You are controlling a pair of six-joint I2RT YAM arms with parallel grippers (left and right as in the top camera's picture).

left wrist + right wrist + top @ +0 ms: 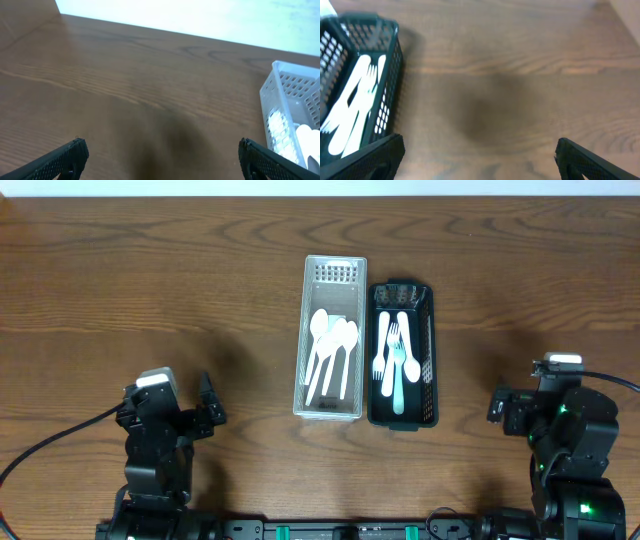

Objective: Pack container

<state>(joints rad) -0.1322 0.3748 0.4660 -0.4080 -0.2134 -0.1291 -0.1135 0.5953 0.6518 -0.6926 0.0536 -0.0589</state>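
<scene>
A white perforated bin (pixel 335 272) stands at the table's middle and holds several white spoons (pixel 331 350). Touching its right side is a black perforated bin (pixel 430 360) holding white forks (pixel 394 360). My left gripper (pixel 208 412) is open and empty at the near left, well apart from the bins; its wrist view shows the white bin's corner (pixel 287 100) at far right between wide-spread fingers (pixel 160 157). My right gripper (pixel 497 408) is open and empty at the near right; its wrist view shows the black bin (pixel 390 75) and forks (pixel 355 105) at left, fingers (pixel 479 157) apart.
The brown wooden table (pixel 150 290) stretches to both sides of the bins. A pale wall edge shows at the far side in the left wrist view (pixel 200 17). Cables run from the wrist cameras on both arms out to the sides.
</scene>
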